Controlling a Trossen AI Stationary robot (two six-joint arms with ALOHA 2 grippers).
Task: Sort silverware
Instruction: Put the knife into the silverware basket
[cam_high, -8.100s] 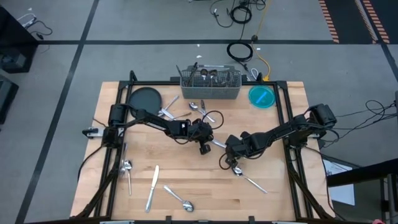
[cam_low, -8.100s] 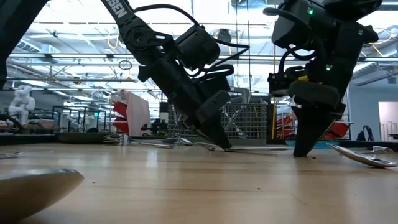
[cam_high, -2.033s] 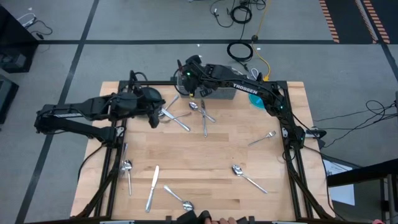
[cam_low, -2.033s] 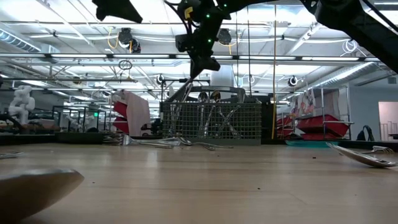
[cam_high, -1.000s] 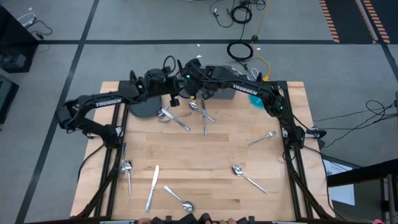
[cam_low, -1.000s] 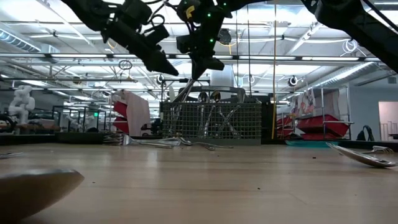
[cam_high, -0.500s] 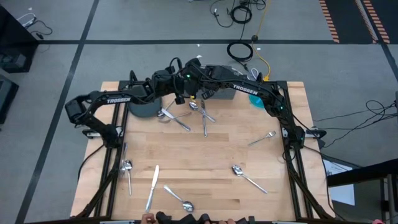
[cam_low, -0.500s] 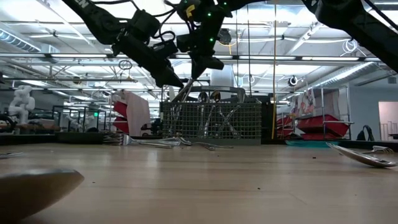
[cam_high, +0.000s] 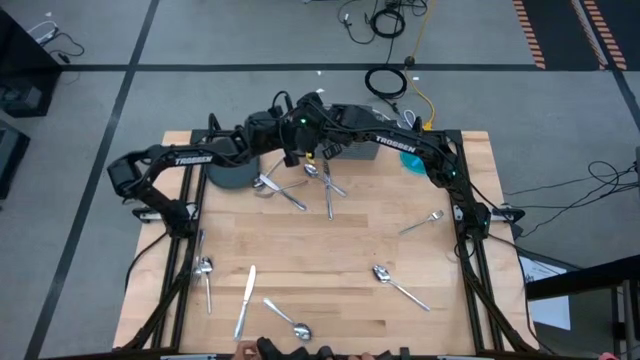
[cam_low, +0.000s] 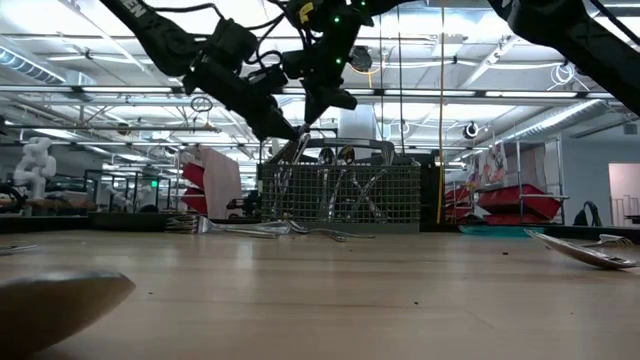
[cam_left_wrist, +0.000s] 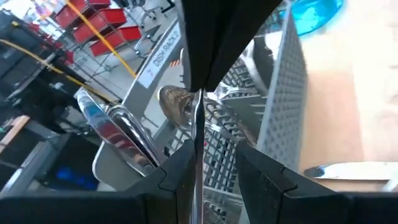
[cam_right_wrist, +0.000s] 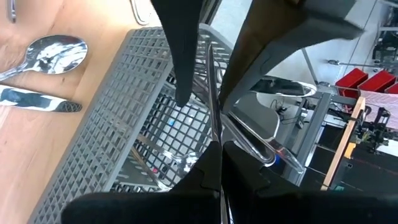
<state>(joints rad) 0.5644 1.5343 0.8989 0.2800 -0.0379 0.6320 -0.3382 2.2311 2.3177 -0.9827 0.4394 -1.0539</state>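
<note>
High view, dark plate (cam_high: 228, 174) beside mesh caddy (cam_high: 352, 148), teal bowl (cam_high: 414, 160)

Two black jointed arms (cam_high: 190, 160), white TROSSEN lettering along each, loose black cables, small green light, perhaps an indicator, near one wrist (cam_high: 303, 122)

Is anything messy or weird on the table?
Yes. Forks and spoons lie criss-crossed in a heap just in front of the wire basket, and a knife and other pieces lie scattered across the table instead of in the basket.
</note>
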